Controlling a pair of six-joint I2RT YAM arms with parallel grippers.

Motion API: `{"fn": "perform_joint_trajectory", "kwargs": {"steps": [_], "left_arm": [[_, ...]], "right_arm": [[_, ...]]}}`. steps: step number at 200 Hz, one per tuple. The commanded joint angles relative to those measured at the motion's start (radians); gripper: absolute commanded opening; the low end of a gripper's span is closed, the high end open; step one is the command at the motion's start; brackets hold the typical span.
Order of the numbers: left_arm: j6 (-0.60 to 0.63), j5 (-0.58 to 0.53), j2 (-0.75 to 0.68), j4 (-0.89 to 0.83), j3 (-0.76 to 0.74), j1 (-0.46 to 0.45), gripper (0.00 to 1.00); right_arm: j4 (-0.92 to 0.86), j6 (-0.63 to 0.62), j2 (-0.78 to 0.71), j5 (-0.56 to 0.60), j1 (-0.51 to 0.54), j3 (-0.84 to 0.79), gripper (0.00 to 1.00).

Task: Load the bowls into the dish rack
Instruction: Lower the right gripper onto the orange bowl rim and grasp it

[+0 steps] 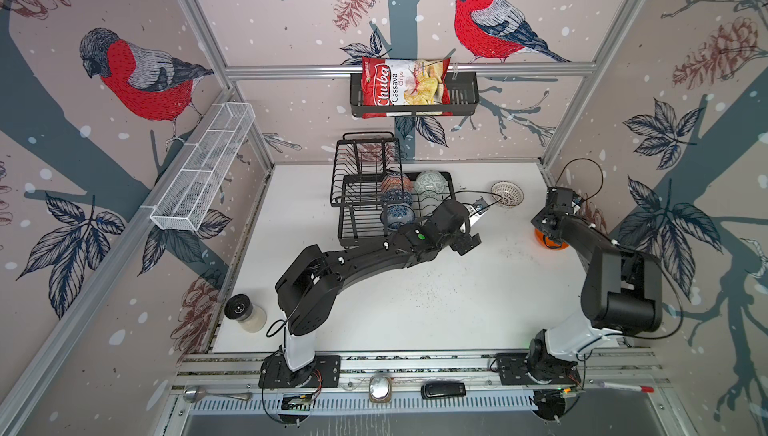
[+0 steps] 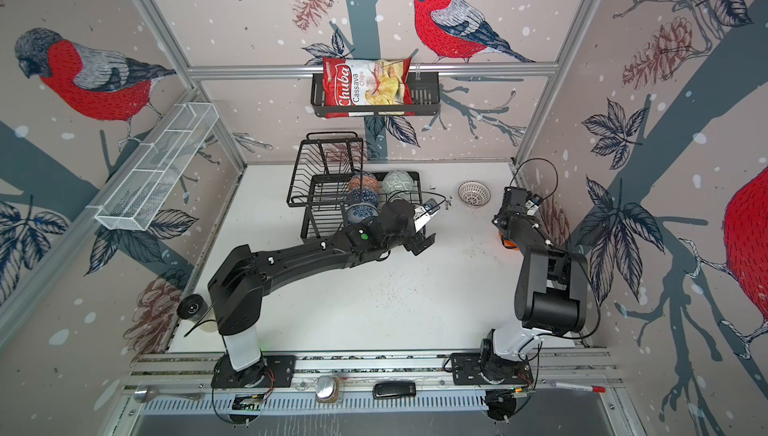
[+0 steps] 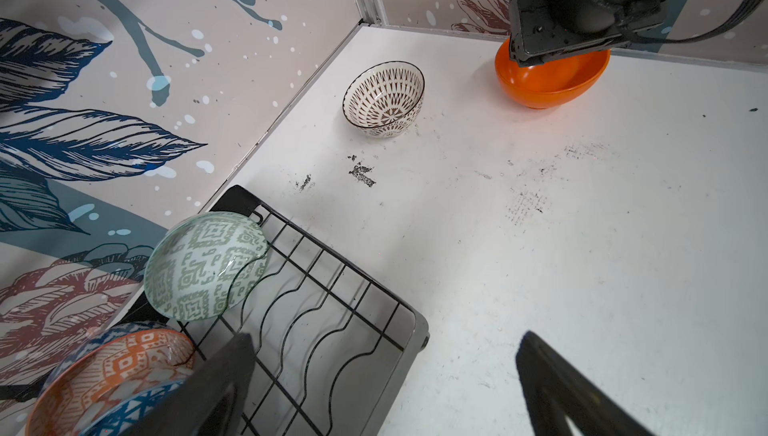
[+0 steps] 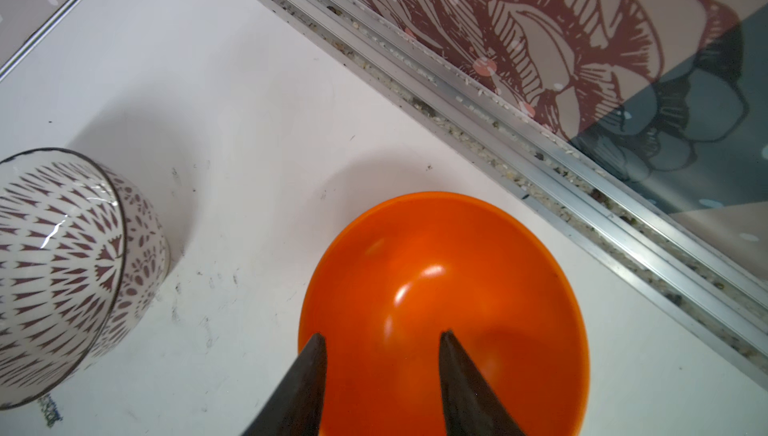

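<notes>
The black dish rack [image 1: 357, 209] [image 3: 332, 330] stands at the back middle. In it are an orange-white bowl [image 1: 395, 183], a blue triangle bowl [image 1: 397, 199], a blue-white floral bowl [image 1: 397, 217] and a grey-white bowl [image 1: 430, 182] [image 3: 205, 265]. A white lattice bowl [image 1: 507, 194] [image 4: 62, 271] sits upright on the table right of the rack. The plain orange bowl [image 1: 552, 242] [image 4: 436, 288] rests by the right wall. My right gripper [image 4: 381, 336] hangs over it with the jaws apart, one tip at the rim, one over the inside. My left gripper [image 3: 387, 335] is wide open and empty at the rack's right corner.
A black slatted basket [image 1: 465, 97] with a chips bag [image 1: 405, 86] hangs on the back wall. A white mesh shelf [image 1: 203, 167] lines the left wall. A black-lidded jar [image 1: 245, 311] stands front left. The right wall's metal rail [image 4: 540, 130] runs close behind the orange bowl.
</notes>
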Motion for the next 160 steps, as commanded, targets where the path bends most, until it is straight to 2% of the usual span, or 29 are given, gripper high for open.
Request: {"fn": "perform_joint_trajectory", "kwargs": {"steps": [1,45,99,113,160], "left_arm": [[0.005,-0.014,0.004,0.049,0.0,-0.001,0.98],[0.01,-0.017,0.006,0.04,0.005,-0.001,0.98],[0.019,-0.024,-0.005,0.044,-0.002,0.0,0.98],[0.02,-0.026,-0.009,0.045,-0.004,0.0,0.98],[0.03,-0.039,-0.019,0.052,-0.012,-0.001,0.98]], "right_arm": [[0.027,-0.013,-0.009,-0.057,0.016,-0.001,0.5],[0.009,-0.03,0.073,-0.065,0.047,0.03,0.53],[-0.007,-0.03,0.141,-0.06,0.05,0.045,0.51],[-0.009,-0.03,0.152,-0.056,0.053,0.045,0.46],[-0.02,-0.03,0.156,-0.039,0.063,0.047,0.21]]}}
